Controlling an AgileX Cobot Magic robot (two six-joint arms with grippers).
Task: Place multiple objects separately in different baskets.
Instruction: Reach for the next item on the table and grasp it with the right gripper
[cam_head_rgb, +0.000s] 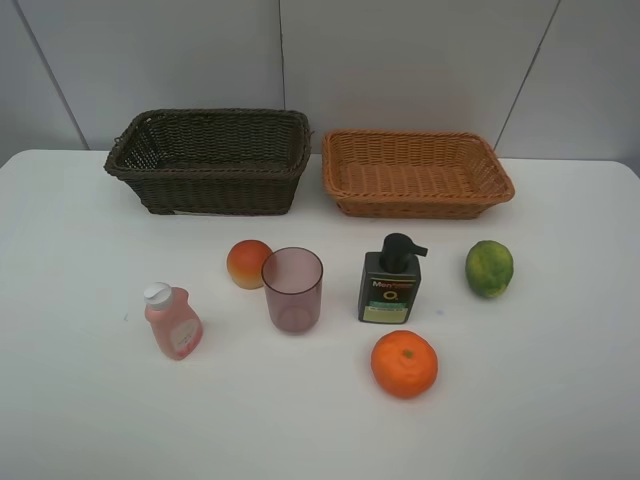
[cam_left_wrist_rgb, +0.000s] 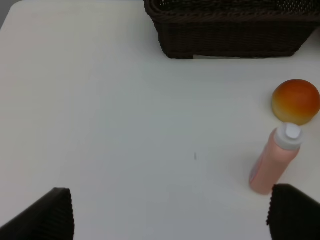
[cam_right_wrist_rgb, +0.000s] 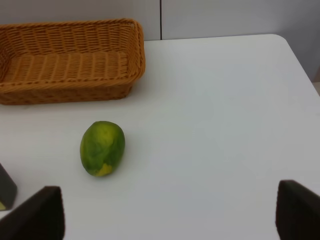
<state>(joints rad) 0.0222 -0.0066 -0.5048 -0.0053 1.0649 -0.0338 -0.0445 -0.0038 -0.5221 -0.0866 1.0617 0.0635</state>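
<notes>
Jaws of the left gripper (cam_left_wrist_rgb: 172, 220) stand wide apart over the bare white table (cam_head_rgb: 80, 420) and hold nothing. The right gripper (cam_right_wrist_rgb: 170, 215) is spread just as wide, also empty.

On the table, the orange (cam_head_rgb: 404, 363) lies nearest, round and dimpled, stem end up. Behind it to the left stands the pink bottle (cam_head_rgb: 173, 322), smooth plastic, long axis upright with the white cap (cam_head_rgb: 157, 293) on top. The translucent purple cup (cam_head_rgb: 293, 290) stands mouth up near the middle. To its right the dark, flat-sided pump bottle (cam_head_rgb: 390, 282) is upright, its black pump head (cam_head_rgb: 402, 245) pointing right. The glossy green lime (cam_head_rgb: 489, 268) is an oval whose long axis runs roughly near to far. The smooth red-orange peach (cam_head_rgb: 249, 264) sits just behind the cup's left side; whether they touch I cannot tell.

Farthest back are two woven wicker baskets, long sides across the table: the deeper dark brown basket (cam_head_rgb: 210, 160) on the left and the shallower tan basket (cam_head_rgb: 415, 172) on the right, close side by side.
</notes>
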